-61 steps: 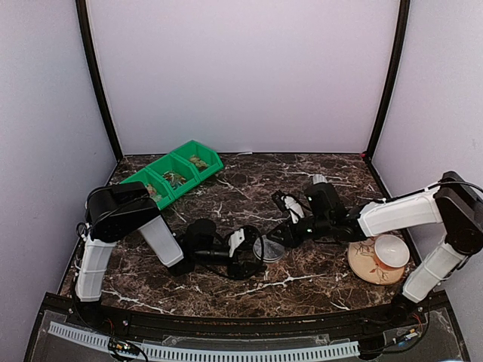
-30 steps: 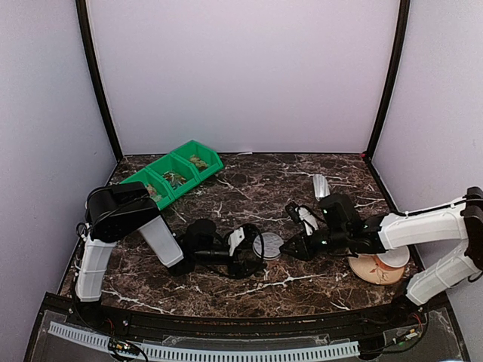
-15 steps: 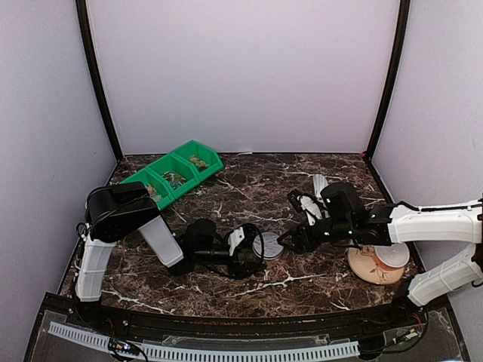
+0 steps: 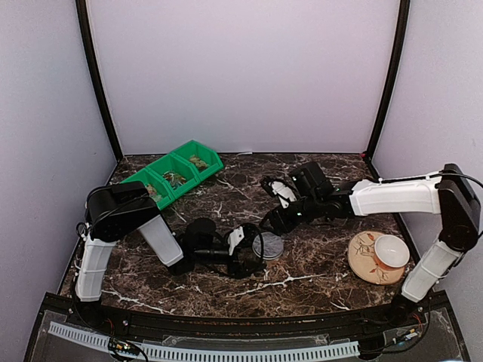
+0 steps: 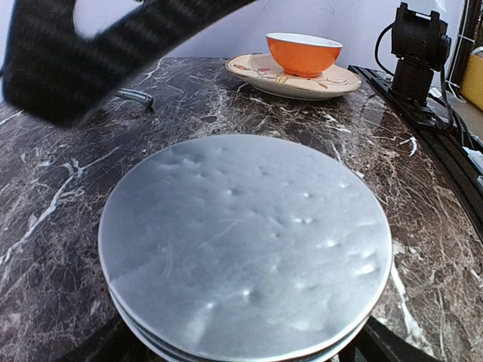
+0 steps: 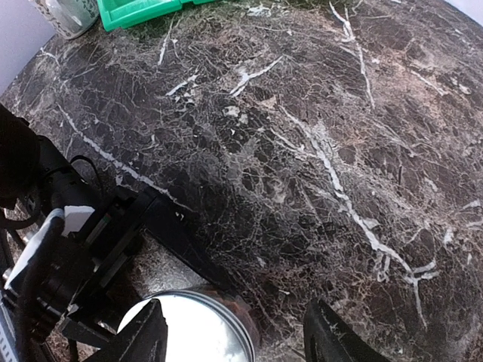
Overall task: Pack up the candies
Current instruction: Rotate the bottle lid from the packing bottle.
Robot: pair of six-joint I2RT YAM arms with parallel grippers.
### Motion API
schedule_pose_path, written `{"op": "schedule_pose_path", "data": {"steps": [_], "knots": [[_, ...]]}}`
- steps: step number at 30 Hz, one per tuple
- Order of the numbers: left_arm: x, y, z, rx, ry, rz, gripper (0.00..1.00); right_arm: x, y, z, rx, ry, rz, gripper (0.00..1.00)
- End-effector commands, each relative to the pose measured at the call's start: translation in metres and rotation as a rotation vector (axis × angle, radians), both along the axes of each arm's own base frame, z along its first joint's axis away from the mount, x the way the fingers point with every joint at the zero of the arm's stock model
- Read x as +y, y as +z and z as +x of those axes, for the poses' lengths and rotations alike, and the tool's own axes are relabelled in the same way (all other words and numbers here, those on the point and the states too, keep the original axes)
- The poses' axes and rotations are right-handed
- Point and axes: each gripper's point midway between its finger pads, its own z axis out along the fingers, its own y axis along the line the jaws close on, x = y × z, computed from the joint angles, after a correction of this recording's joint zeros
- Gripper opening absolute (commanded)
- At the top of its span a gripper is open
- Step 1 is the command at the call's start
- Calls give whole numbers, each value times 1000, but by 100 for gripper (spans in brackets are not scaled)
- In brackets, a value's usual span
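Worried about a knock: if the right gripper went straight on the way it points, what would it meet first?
Probably the round metal tin in the left gripper, just ahead of the open right gripper; otherwise the marble table. Depth is unclear.

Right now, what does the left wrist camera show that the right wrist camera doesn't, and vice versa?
Left wrist only: the orange bowl on its patterned plate, and a metal handle. Right wrist only: the green bin's edge and the left end effector either side of the round silver tin. Both: that tin and the marble table.
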Motion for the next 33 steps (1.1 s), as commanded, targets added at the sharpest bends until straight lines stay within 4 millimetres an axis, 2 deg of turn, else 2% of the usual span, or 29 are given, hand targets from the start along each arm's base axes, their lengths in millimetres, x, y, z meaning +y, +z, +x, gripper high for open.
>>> {"op": "schedule_pose_path", "data": {"steps": [1, 7, 14, 24, 27, 33], "knots": [[19, -48, -12, 153, 10, 145, 87, 15, -2, 1, 49, 73, 15, 60], [18, -48, -12, 153, 8, 143, 86, 18, -21, -8, 120, 119, -13, 46], [18, -48, -12, 155, 13, 146, 85, 15, -23, -14, 132, 130, -2, 34], [18, -49, -11, 156, 16, 147, 86, 3, -36, -28, 166, 143, -23, 31], [18, -50, -10, 158, 22, 152, 83, -1, -40, -32, 180, 137, -31, 25], [19, -51, -7, 159, 37, 157, 83, -8, -44, -38, 207, 109, -38, 23]]}}
